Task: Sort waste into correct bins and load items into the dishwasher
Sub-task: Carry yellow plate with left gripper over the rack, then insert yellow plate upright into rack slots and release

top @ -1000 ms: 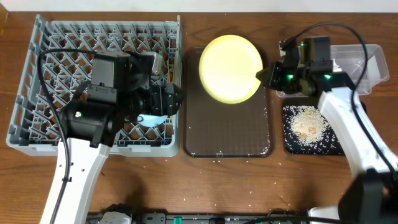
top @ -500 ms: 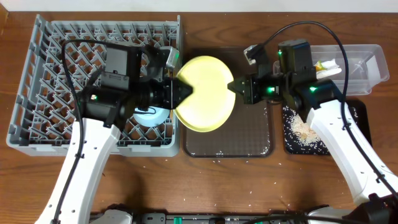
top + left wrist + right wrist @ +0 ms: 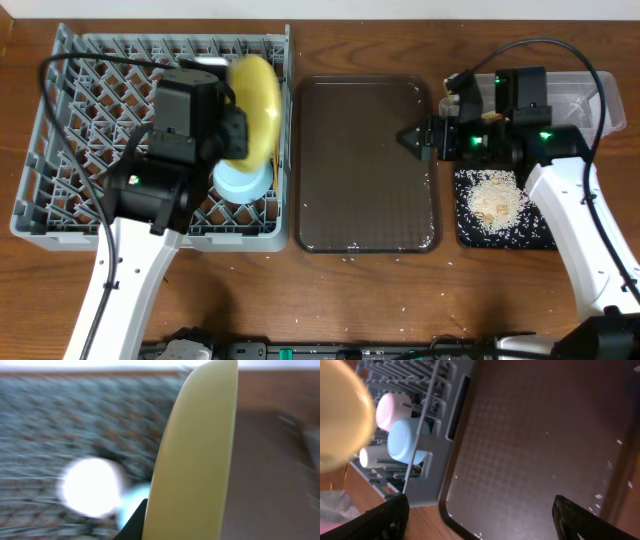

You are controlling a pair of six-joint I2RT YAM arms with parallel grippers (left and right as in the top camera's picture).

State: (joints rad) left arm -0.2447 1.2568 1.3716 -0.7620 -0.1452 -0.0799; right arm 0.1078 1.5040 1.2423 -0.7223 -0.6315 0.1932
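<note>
My left gripper [image 3: 236,132] is shut on the round yellow plate [image 3: 256,102] and holds it on edge above the right side of the grey dishwasher rack [image 3: 60,150]. In the left wrist view the plate [image 3: 195,460] fills the middle, and one dark finger [image 3: 135,522] shows at its left. A light blue bowl [image 3: 240,182] sits in the rack below it. My right gripper [image 3: 412,140] stands open with nothing in it over the right edge of the brown tray [image 3: 365,170]. The black bin [image 3: 470,235] holds rice grains [image 3: 493,198]. The clear bin [image 3: 590,120] lies behind my right arm.
In the right wrist view my open gripper [image 3: 487,520] hangs over the brown tray [image 3: 530,435], with the rack's corner [image 3: 427,475], the blue bowl [image 3: 407,442] and two pale cups [image 3: 392,410] at the left. Loose grains [image 3: 350,258] dot the table by the tray's front.
The plate passed from my right gripper to my left. The left arm swung it left and stood it on edge over the rack. The right gripper opened and drew back to the right.
</note>
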